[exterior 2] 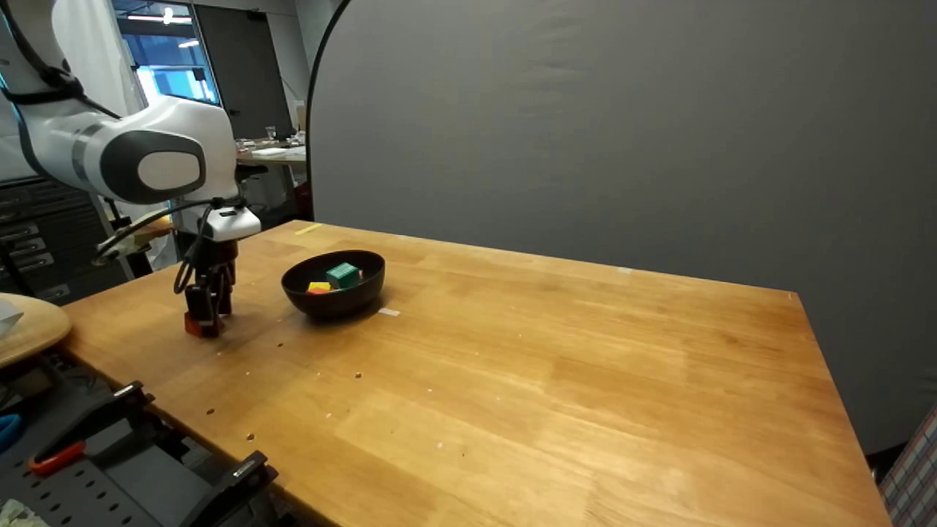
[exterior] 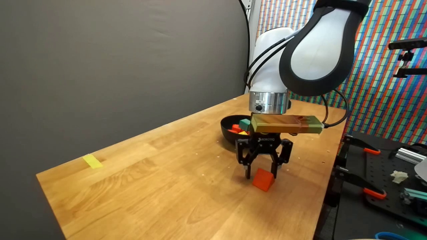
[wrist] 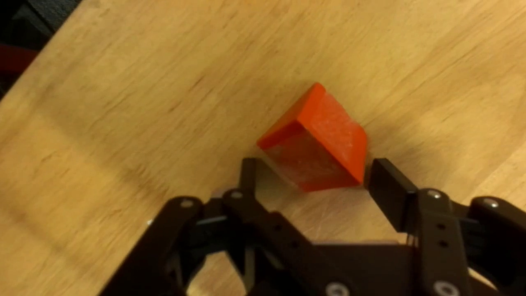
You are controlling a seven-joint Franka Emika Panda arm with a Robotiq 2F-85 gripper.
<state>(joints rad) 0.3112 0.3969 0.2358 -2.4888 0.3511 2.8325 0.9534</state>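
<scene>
Orange-red, a wedge-shaped block rests on the table at lower right of centre in an exterior view, the gripper spread partly around it. A black bowl stands left of centre in an exterior view. The wrist view shows the block askew mid-frame, toward the gap's right; centring and squaring before closing looks surest.

Both exterior views let me look down across the table from opposite ends, well back, sharing the bowl and the edge along the grey backdrop; my wrist view faces down, close over the red block, a table edge crossing top left.
</scene>
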